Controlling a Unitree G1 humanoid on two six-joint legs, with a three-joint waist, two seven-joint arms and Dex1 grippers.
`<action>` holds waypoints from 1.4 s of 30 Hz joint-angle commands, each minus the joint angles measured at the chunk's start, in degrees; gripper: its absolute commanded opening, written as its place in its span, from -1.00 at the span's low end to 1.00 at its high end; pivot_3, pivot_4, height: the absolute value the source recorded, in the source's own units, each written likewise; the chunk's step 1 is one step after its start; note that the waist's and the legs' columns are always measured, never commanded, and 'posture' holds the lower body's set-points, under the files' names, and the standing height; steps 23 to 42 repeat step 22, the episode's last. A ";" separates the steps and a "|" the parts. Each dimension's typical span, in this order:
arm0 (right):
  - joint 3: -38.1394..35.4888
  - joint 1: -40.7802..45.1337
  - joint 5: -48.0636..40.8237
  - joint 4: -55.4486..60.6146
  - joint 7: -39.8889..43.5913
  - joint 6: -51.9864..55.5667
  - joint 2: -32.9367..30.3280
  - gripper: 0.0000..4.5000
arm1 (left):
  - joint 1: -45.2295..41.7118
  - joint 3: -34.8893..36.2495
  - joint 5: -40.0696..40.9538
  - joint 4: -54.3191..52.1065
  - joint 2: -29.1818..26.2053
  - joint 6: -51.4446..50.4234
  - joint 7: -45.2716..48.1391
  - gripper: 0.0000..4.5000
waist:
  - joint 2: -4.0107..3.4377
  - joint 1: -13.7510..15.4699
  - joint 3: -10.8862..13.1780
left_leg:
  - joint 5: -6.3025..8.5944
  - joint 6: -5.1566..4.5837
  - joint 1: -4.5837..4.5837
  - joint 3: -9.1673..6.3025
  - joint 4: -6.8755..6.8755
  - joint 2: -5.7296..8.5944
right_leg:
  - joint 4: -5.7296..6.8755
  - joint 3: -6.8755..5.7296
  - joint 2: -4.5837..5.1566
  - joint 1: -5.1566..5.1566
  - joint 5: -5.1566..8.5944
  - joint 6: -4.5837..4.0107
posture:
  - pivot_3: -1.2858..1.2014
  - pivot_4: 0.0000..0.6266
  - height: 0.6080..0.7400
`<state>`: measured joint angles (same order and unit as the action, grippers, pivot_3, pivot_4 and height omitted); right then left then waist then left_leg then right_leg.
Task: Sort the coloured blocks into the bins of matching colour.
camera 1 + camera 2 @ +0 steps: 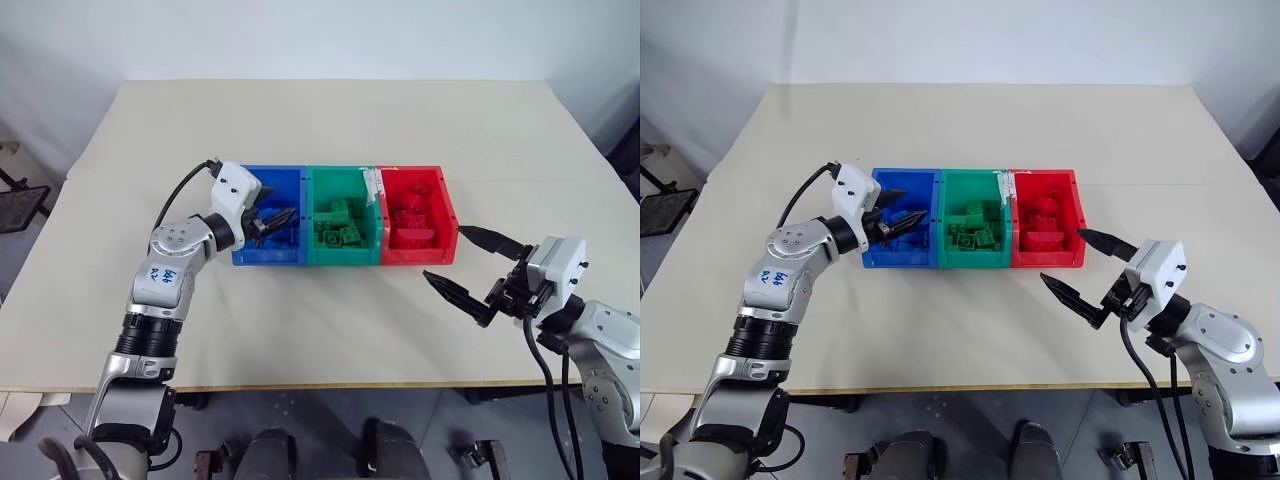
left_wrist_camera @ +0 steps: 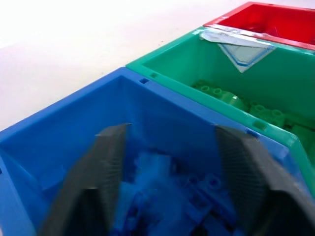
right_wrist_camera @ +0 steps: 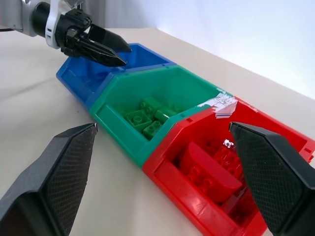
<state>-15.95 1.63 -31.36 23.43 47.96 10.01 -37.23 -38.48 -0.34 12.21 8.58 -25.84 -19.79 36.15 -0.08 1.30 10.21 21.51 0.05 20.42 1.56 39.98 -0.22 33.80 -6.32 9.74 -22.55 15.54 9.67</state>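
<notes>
Three bins stand in a row mid-table: blue bin [image 1: 243,256], green bin [image 1: 345,258], red bin [image 1: 420,256]. Blue blocks [image 2: 162,196] lie in the blue bin, green blocks [image 1: 340,225] in the green one, and red blocks [image 3: 211,169] in the red one. My left gripper [image 1: 272,218] hovers over the blue bin, pointing across it toward the green one. It is open, with nothing between its fingers [image 2: 98,187]. My right gripper [image 1: 444,251] hangs open and empty just right of the red bin's front corner, above the table.
A white label [image 1: 372,185] is stuck on the rim between the green and red bins. The beige table [image 1: 330,320] stretches wide around the bins, its front edge [image 1: 330,385] near me. A dark rack [image 1: 20,205] stands off the table's left side.
</notes>
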 commanded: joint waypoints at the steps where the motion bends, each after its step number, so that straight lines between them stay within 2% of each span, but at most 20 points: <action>1: -0.41 -0.41 0.51 1.34 0.91 -1.63 -0.63 1.00 | 1.21 2.17 1.95 -3.35 -1.52 4.45 3.58 0.93 | 0.00 0.10 0.00 | 0.00 0.00 0.00 0.00 0.02 0.00 | 0.00 0.01 0.00 0.00 0.00 0.00 | 0.03 -0.52 1.00; 4: -0.40 -1.43 1.29 0.19 4.40 -2.72 -2.37 1.00 | 5.41 3.94 1.48 -1.92 -6.64 10.43 8.77 0.98 | -0.01 0.04 0.00 | 0.00 0.00 0.00 0.01 0.03 -0.01 | -0.02 0.01 0.00 0.02 0.00 0.00 | 0.03 -0.52 1.00; 8: -0.81 -3.34 1.90 -1.96 9.76 -4.06 -5.77 1.00 | 13.11 6.15 6.38 -3.42 -13.87 15.91 22.41 0.98 | -0.01 -0.29 0.00 | 0.01 0.01 -0.03 0.06 -0.05 -0.05 | -0.02 0.01 -0.01 -0.02 0.00 0.00 | 0.03 -0.52 1.00; 11: -1.01 -4.34 2.77 -4.20 13.36 -5.77 -7.81 1.00 | 18.09 8.05 6.49 -3.42 -19.05 17.90 26.74 0.98 | -0.01 -0.07 0.00 | 0.03 0.00 -0.03 0.09 0.00 -0.07 | -0.06 0.02 -0.01 0.02 0.00 -0.01 | 0.03 -0.52 1.00; 14: -0.59 -5.04 2.74 -5.36 15.69 -6.60 -8.65 1.00 | 22.05 10.10 7.81 -4.24 -21.64 18.27 28.84 0.98 | -0.01 0.26 0.00 | 0.04 -0.02 -0.03 0.09 0.04 -0.08 | -0.06 0.02 -0.01 0.05 0.00 -0.01 | 0.03 -0.52 1.00; 22: 0.23 -3.71 3.46 -7.04 15.59 -6.84 -7.29 1.00 | 28.09 11.91 8.20 -9.02 -19.63 16.71 24.70 0.98 | -0.01 0.01 0.00 | 0.10 -0.02 -0.07 0.11 0.03 -0.13 | -0.04 0.02 -0.01 0.05 0.00 -0.01 | 0.03 -0.52 1.00; 42: 0.23 -3.71 3.46 -7.04 15.59 -6.84 -7.29 1.00 | 28.09 11.91 8.20 -9.02 -19.63 16.71 24.70 0.98 | -0.01 0.01 0.00 | 0.10 -0.02 -0.07 0.11 0.03 -0.13 | -0.04 0.02 -0.01 0.05 0.00 -0.01 | 0.03 -0.52 1.00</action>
